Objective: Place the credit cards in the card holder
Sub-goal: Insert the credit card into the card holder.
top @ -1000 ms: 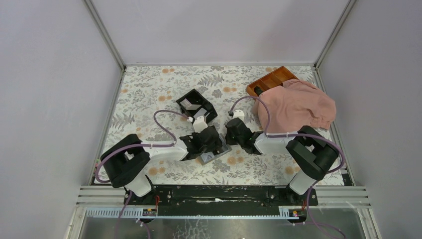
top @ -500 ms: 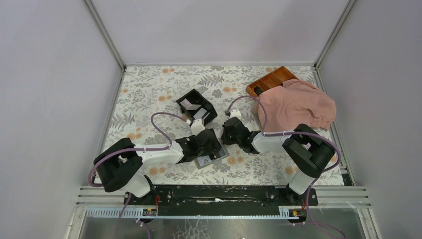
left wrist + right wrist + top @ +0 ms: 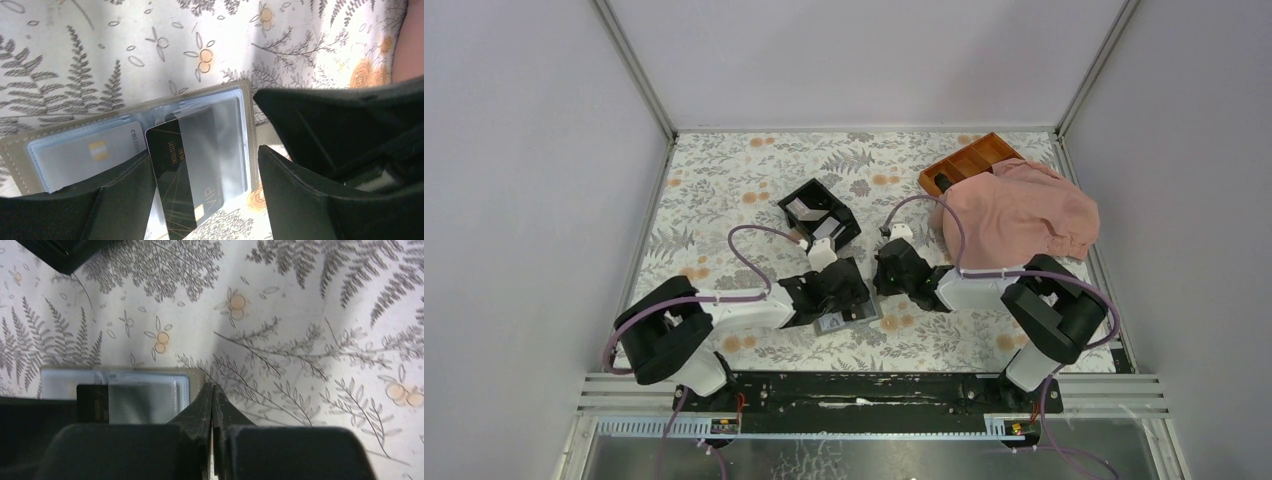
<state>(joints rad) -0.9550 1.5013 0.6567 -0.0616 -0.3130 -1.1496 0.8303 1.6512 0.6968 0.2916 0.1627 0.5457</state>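
A black card [image 3: 182, 170] lies half-sleeved in the card holder [image 3: 15, 160]; left gripper [image 3: 200, 160] spread astride it; right gripper [image 3: 212, 390] pressed together, seemingly touching its edge.

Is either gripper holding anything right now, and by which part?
Nothing is held. The left gripper stands open around the black card, which sits partly in the card holder. The right gripper is shut on nothing, its tip at the holder's edge.

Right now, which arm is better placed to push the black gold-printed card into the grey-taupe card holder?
Left, probably: the left gripper stands open astride the black gold-printed card jutting from the card holder; the right gripper is shut.
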